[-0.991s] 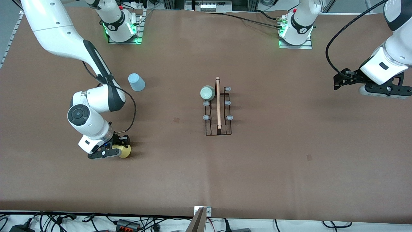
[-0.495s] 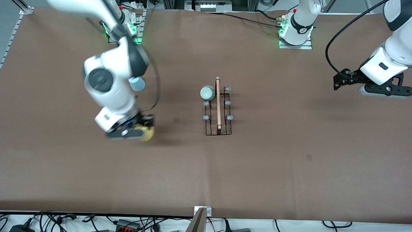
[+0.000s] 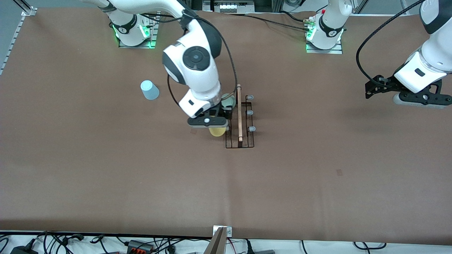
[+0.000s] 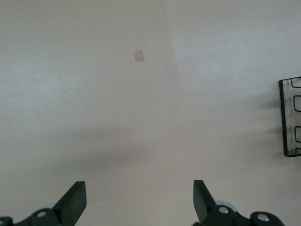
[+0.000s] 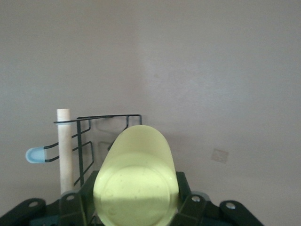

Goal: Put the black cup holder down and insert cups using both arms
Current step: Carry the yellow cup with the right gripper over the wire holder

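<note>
The black cup holder (image 3: 240,121) stands mid-table, its wooden rod (image 3: 239,113) on top. A grey-green cup (image 3: 229,101) sits on a peg at the holder's end nearer the robot bases, on its right-arm side. The right gripper (image 3: 214,127) hovers over that same side of the holder, clenched around the yellow cup (image 3: 217,131). A light blue cup (image 3: 149,90) stands well apart from the holder, toward the right arm's end. The left gripper (image 4: 139,200) waits, fingers spread and empty, well away from the holder toward the left arm's end of the table (image 3: 317,176).
</note>
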